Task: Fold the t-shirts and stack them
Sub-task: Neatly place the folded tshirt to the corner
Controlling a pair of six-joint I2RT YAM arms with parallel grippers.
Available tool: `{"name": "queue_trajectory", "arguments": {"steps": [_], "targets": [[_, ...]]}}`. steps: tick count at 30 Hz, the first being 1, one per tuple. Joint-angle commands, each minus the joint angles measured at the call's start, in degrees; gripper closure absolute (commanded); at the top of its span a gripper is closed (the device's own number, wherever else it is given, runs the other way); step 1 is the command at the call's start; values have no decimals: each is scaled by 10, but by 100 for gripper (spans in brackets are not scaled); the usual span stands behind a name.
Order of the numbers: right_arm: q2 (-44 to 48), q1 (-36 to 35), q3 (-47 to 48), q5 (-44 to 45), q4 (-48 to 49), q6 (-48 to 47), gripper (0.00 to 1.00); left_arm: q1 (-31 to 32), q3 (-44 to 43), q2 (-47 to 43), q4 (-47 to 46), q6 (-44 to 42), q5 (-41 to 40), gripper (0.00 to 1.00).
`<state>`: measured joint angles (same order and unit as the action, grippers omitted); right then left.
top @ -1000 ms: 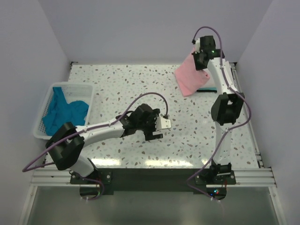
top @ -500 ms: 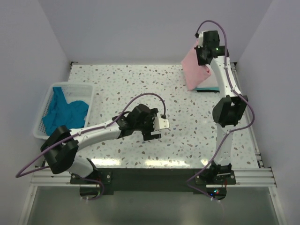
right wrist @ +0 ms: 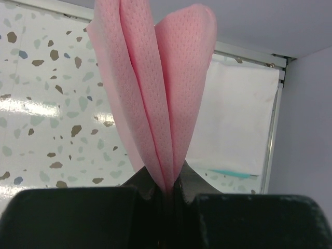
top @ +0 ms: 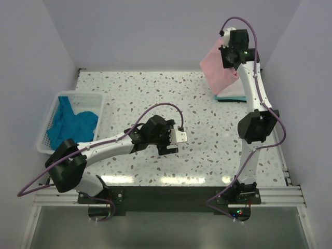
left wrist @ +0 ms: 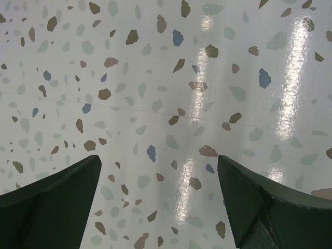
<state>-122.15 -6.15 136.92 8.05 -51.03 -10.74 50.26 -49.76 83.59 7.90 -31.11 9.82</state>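
- The top camera sits above and behind my bases, looking steeply down on the whole white speckled terrazzo worktop.
- My left wrist camera faces down past my left tool, close over that worktop.
- My right wrist camera looks along my right tool, close on the light pink cloth t-shirt. It shares the worktop's far right corner with the top view.

Bright, even light falls from overhead, with only soft shadows. White glare streaks run down the glossy table, and all views are fairly sharp.
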Motion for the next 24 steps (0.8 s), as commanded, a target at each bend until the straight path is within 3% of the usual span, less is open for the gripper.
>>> {"name": "queue_trajectory", "arguments": {"steps": [1, 24], "targets": [[15, 9, 3, 16, 22, -18, 100, -2, -4, -13, -2, -11, -6, 0], [-84, 80, 14, 29, 107, -103, 100, -2, -54, 45, 19, 16, -9, 0]]}}
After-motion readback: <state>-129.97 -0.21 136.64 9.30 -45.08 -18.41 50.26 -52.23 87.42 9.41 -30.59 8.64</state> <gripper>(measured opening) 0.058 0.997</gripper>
